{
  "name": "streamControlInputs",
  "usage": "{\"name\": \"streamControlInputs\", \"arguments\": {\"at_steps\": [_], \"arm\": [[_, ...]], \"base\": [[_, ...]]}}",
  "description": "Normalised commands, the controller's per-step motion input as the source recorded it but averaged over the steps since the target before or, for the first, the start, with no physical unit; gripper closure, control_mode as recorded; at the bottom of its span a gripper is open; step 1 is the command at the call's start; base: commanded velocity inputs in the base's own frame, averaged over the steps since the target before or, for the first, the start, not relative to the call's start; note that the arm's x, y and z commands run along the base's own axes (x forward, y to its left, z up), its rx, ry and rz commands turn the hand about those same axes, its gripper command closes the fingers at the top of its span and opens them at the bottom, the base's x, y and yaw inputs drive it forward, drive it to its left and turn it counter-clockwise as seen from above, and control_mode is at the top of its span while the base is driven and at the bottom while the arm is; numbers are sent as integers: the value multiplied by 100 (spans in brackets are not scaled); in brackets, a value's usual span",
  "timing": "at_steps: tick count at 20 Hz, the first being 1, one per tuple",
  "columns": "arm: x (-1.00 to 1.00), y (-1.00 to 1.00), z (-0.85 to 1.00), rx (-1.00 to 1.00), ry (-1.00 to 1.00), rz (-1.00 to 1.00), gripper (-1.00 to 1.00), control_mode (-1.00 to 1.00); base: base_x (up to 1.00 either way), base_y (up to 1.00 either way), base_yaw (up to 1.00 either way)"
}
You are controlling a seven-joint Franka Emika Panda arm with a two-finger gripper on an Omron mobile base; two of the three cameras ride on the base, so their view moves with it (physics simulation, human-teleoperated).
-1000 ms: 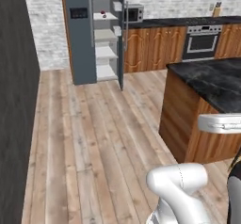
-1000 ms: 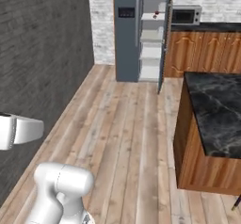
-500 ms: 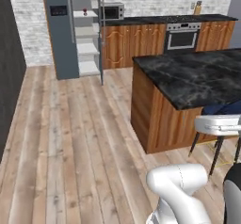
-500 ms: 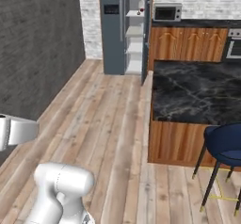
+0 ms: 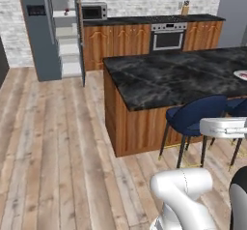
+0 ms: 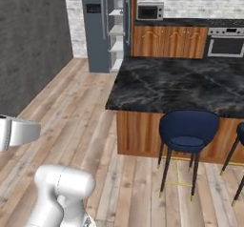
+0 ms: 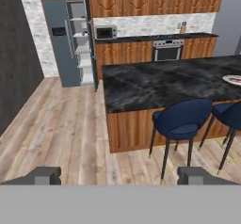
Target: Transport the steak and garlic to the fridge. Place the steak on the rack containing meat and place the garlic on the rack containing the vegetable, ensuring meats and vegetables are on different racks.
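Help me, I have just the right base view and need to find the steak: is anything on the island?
Observer: Yes, a plate sits at the far right end of the island; what is on it is too small to tell.
Operator: Is the gripper carrying anything?
Observer: No. In the hand view the gripper is open, with nothing between its fingers.
Operator: Anything in the fridge?
Observer: The left base view shows a small red thing on an upper shelf of the fridge.
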Motion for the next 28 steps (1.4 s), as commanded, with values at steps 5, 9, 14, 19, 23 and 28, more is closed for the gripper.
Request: {"name": "streamControlInputs", "arguments": {"at_steps": [5,9,14,19,23,28], "arm": [[0,0,0,0,0,0,-100,100],[0,0,0,0,0,0,-100,100],[0,0,0,0,0,0,-100,100],[0,0,0,0,0,0,-100,100],[0,0,0,0,0,0,-100,100],[0,0,0,0,0,0,-100,100]], "base": [[-20,-100,0],[-1,-100,0],[1,-100,3],[2,-100,4],[2,-100,4],[79,-100,16]]}}
